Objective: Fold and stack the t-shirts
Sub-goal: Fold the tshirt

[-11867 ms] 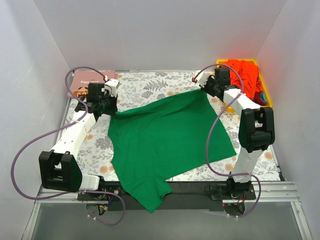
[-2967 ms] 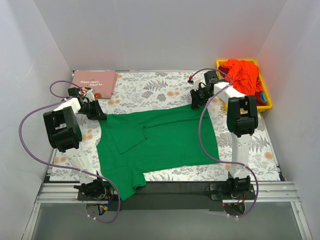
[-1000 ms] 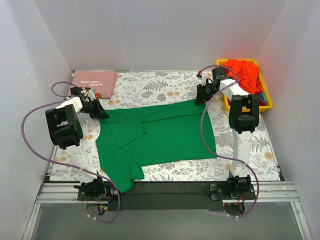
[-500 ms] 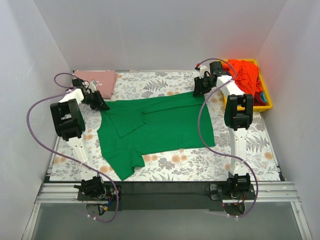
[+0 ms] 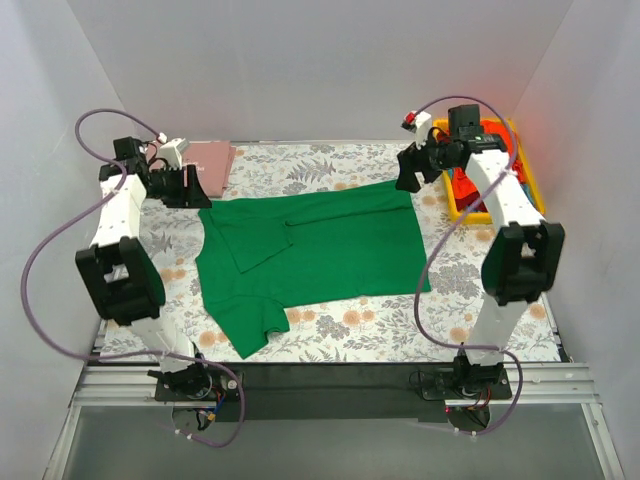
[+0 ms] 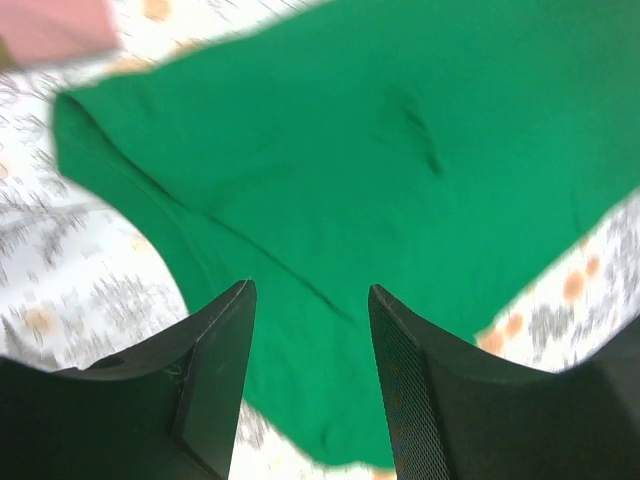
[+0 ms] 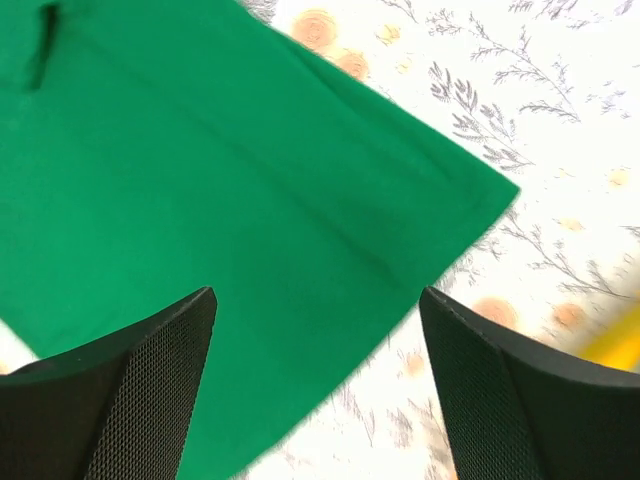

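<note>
Both my pincers hang open over the far corners of the green t-shirt [image 5: 310, 250].

My left pincer [image 6: 310, 292] has its fingers a little way apart with nothing between them, and it looks down on the shirt's far left corner. My right pincer [image 7: 315, 295] has its fingers wide apart, empty too, above the far right corner. The green t-shirt lies spread out in the middle of the flowery table cloth [image 5: 330, 165], with one sleeve sticking out at the near left. The yellow bin [image 5: 533, 178] sits at the far right corner of the table, and the red-orange t-shirts [image 5: 503, 135] are heaped up inside it. The pink book lies at the far left corner, just behind my left pincer, not in any bin.
</note>
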Controlling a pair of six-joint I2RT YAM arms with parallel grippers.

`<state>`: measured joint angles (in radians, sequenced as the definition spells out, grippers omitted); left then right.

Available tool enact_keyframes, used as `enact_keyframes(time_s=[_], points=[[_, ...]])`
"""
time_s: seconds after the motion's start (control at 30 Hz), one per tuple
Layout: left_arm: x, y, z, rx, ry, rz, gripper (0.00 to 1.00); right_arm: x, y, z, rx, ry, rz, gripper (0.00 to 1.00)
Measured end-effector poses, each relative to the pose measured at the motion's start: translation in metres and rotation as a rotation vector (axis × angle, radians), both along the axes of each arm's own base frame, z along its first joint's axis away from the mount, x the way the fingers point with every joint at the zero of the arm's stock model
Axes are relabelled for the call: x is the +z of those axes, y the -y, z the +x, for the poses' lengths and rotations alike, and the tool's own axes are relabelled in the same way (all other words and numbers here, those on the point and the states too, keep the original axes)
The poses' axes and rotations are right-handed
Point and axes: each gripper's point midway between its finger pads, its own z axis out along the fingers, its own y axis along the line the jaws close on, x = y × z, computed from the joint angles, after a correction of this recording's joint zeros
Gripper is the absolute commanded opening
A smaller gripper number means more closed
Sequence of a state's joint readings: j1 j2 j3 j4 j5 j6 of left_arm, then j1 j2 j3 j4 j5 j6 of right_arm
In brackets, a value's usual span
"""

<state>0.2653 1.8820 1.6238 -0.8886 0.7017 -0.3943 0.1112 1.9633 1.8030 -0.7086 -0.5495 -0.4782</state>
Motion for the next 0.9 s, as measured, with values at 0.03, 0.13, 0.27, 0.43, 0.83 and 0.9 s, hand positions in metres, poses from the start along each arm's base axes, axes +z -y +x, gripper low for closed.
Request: enact_keyframes(time_s=[0.03,0.13,0.27,0.43,0.83,0.9], points=[[0.015,0.005,-0.017,-0.040,0.036,0.019,0.47,0.015,0.001,-0.010,0.019,0.037,-0.011,0.81],[0.035,0.017,-0.070,-0.151,0.116,0.075,0.42,0.039,0.005,-0.057,0.108,0.135,-0.075,0.72],[0.004,0.031,-0.139,-0.283,0.073,0.119,0.40,-0.011,0.010,-0.128,0.234,0.054,-0.195,0.65],[-0.049,0.046,-0.208,-0.431,-0.037,0.187,0.38,-0.097,0.025,-0.212,0.381,-0.166,-0.348,0.58],[-0.058,0.061,-0.237,-0.550,-0.001,0.287,0.38,-0.132,0.044,-0.240,0.459,-0.076,-0.547,0.49],[-0.058,0.060,-0.236,-0.554,-0.001,0.297,0.38,-0.139,0.049,-0.241,0.460,-0.071,-0.575,0.49]])
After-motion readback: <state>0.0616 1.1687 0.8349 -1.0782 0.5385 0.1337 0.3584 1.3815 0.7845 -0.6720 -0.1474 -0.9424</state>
